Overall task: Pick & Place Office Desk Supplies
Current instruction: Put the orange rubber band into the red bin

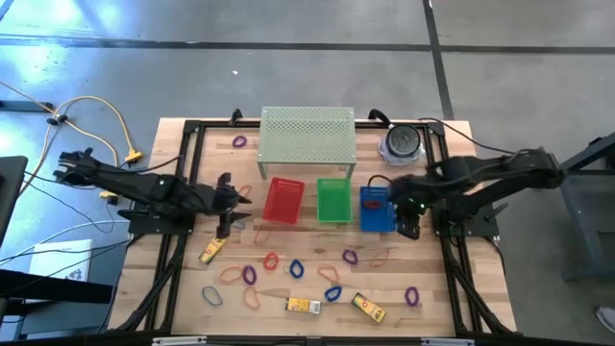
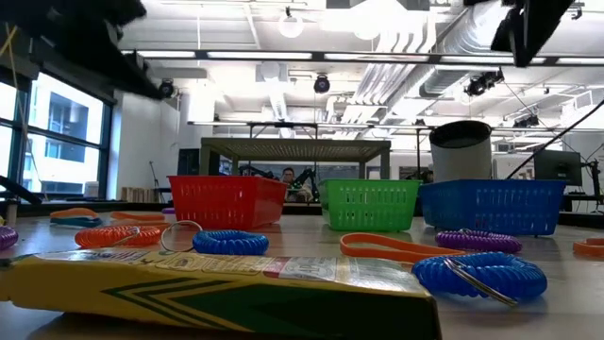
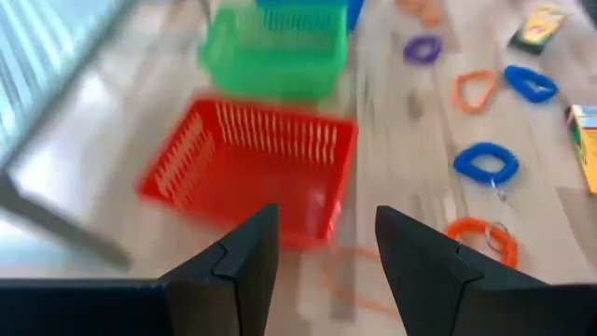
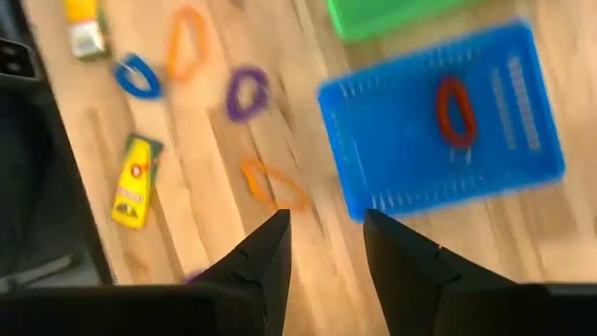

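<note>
Rubber-band loops in red, orange, blue and purple lie scattered on the near half of the table (image 1: pixel 288 269). Three small yellow boxes (image 1: pixel 302 306) lie flat among them. Red (image 1: pixel 283 200), green (image 1: pixel 333 200) and blue (image 1: pixel 376 208) baskets stand in a row mid-table. My left gripper (image 1: pixel 235 200) (image 3: pixel 326 219) hovers open just left of the red basket (image 3: pixel 252 168). My right gripper (image 1: pixel 407 223) (image 4: pixel 326 219) hovers open at the blue basket's right side. One red loop (image 4: pixel 455 110) lies inside the blue basket (image 4: pixel 438 121).
A perforated pale-green shelf (image 1: pixel 307 142) stands behind the baskets. A round grey container (image 1: pixel 402 144) sits at the far right. Black frame rails (image 1: pixel 173 240) run along both table sides. An orange loop (image 4: pixel 272 183) lies just near the blue basket.
</note>
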Action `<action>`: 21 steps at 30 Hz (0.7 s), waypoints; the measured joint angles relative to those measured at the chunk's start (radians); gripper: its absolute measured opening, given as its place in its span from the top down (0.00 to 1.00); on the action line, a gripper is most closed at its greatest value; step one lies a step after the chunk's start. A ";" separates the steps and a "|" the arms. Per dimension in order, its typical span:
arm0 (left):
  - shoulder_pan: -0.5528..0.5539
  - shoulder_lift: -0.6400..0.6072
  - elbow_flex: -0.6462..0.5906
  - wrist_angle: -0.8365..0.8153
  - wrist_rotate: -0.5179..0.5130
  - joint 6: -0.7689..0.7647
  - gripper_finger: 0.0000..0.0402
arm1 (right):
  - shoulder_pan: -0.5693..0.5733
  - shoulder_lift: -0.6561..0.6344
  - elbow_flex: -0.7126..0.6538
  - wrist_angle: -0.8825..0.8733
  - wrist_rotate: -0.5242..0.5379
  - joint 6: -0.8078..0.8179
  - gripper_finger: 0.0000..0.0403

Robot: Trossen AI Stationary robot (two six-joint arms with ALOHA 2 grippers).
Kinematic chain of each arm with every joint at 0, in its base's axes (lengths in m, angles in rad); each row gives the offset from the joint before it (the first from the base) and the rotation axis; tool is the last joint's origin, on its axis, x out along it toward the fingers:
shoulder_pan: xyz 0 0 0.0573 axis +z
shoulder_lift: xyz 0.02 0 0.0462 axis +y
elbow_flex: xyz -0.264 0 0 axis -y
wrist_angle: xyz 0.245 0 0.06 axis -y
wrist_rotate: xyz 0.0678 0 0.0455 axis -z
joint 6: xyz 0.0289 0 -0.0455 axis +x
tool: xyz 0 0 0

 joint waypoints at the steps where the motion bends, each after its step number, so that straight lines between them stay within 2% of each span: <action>1: 0.000 0.014 0.000 -0.018 0.000 -0.047 0.57 | 0.029 -0.017 -0.016 0.036 0.030 0.007 0.69; 3: 0.000 0.034 0.000 -0.057 -0.002 -0.101 0.58 | 0.087 -0.048 -0.050 0.116 0.092 0.016 0.69; 7: 0.000 0.059 0.001 -0.151 -0.016 -0.108 0.59 | 0.195 -0.079 -0.135 0.285 0.231 0.010 0.69; 12: 0.000 0.078 0.001 -0.199 -0.123 0.021 0.59 | 0.278 -0.070 -0.249 0.548 0.402 -0.015 0.69; 17: 0.009 0.098 0.002 -0.203 -0.167 0.014 0.59 | 0.308 -0.049 -0.354 0.812 0.428 -0.141 0.69; 21: 0.050 0.134 0.002 -0.204 -0.152 -0.083 0.59 | 0.306 -0.045 -0.393 0.904 0.470 -0.203 0.69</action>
